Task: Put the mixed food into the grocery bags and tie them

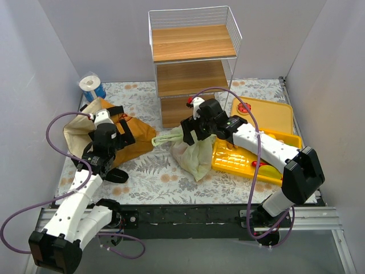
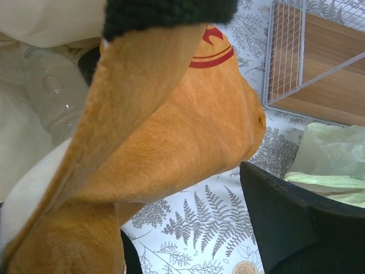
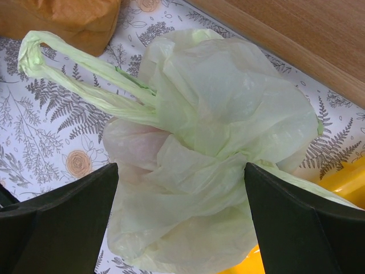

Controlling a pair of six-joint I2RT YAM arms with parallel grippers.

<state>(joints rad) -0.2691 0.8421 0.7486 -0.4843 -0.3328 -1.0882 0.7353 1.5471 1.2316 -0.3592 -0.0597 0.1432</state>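
The pale-green plastic bag (image 1: 193, 153) lies bunched on the cloth beside the yellow tray, its loop handles stretched to the left (image 3: 68, 68). A pinkish piece shows faintly through its plastic (image 3: 134, 149). My right gripper (image 1: 191, 132) hovers just above it, open, one finger on each side of the bag's gathered top (image 3: 181, 171). The brown bag (image 1: 122, 140) with cream lining and black straps lies at the left. My left gripper (image 1: 124, 136) is at its mouth, jaws apart (image 2: 188, 222), with brown fabric (image 2: 171, 131) draped over the left finger. Other food is mostly hidden.
A yellow tray (image 1: 234, 160) with a red piece (image 1: 259, 164) lies under my right arm, its lid (image 1: 271, 114) behind it. A wire shelf with wooden boards (image 1: 194, 63) stands at the back. A blue-and-white roll (image 1: 91, 85) stands back left. A clear bottle (image 2: 54, 91) lies inside the brown bag.
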